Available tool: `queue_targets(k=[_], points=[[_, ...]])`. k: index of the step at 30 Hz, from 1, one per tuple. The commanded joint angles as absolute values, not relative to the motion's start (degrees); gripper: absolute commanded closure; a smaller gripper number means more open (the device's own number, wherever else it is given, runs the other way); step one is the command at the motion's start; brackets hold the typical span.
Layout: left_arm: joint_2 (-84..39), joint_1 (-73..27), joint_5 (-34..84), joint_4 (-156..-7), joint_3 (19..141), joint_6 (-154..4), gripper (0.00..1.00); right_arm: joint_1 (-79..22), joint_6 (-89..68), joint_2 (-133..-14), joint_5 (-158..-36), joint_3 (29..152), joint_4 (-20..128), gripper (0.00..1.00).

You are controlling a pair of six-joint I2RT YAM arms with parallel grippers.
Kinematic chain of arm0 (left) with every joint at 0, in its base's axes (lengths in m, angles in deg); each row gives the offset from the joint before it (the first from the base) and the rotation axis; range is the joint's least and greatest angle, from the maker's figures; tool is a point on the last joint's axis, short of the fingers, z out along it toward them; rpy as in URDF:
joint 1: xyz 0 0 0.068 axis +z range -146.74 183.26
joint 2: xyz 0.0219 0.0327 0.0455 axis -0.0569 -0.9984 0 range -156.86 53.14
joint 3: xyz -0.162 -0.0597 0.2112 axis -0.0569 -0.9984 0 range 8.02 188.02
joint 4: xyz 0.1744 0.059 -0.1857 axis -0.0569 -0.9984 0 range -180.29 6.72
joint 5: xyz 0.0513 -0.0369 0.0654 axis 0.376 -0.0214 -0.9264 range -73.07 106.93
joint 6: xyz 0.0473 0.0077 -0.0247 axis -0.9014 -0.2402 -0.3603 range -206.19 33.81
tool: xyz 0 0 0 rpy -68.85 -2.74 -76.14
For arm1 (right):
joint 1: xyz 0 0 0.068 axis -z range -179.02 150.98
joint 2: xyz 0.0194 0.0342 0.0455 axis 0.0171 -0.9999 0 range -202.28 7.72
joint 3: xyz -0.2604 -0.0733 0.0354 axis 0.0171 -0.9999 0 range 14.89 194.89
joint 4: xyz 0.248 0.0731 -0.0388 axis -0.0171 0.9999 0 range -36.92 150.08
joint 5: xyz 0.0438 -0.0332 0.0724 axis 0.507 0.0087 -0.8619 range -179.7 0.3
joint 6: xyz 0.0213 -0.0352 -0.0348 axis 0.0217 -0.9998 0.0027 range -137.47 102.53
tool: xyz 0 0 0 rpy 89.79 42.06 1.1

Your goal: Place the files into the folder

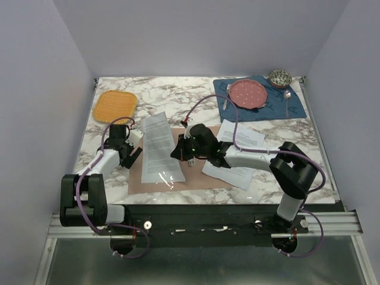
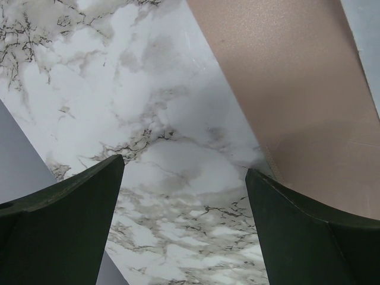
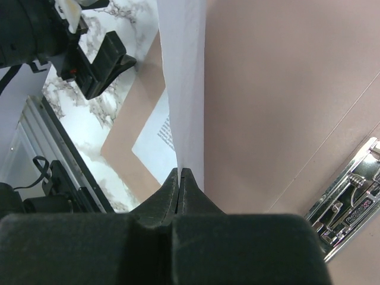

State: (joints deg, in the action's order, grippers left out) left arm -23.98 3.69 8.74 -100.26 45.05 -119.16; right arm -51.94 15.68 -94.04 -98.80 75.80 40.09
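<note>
On the marble surface [image 1: 178, 98] I see one folder [image 1: 141, 183] lying open near the front edge. Of the two files, one sheet [image 1: 159, 145] arches over the folder, its edge pinched in my fully closed right gripper [image 3: 180, 173]. The other sheet [image 1: 243, 138] lies on the folder's right half. My left gripper [image 2: 184, 166] hovers wide open and empty just beside the folder's left edge.

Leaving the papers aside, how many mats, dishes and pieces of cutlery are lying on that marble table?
Mats: 2 (orange mat, blue placemat)
Dishes: 2 (pink plate, patterned bowl)
Cutlery: 2 (fork, spoon)
Total: 6
</note>
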Motion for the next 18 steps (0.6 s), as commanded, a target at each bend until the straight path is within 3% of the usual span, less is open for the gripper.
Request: queue_targets(k=[1, 18], points=[[-23.8, 3.7, 12.5, -104.8, 42.8, -118.4, 0.01, -52.3, 17.2, -96.8, -100.8, 77.5, 37.3, 0.99], [-23.4, 3.4, 12.0, -105.7, 43.4, -118.4, 0.01, -51.6, 21.0, -105.0, -105.0, 80.0, 33.0, 0.99]])
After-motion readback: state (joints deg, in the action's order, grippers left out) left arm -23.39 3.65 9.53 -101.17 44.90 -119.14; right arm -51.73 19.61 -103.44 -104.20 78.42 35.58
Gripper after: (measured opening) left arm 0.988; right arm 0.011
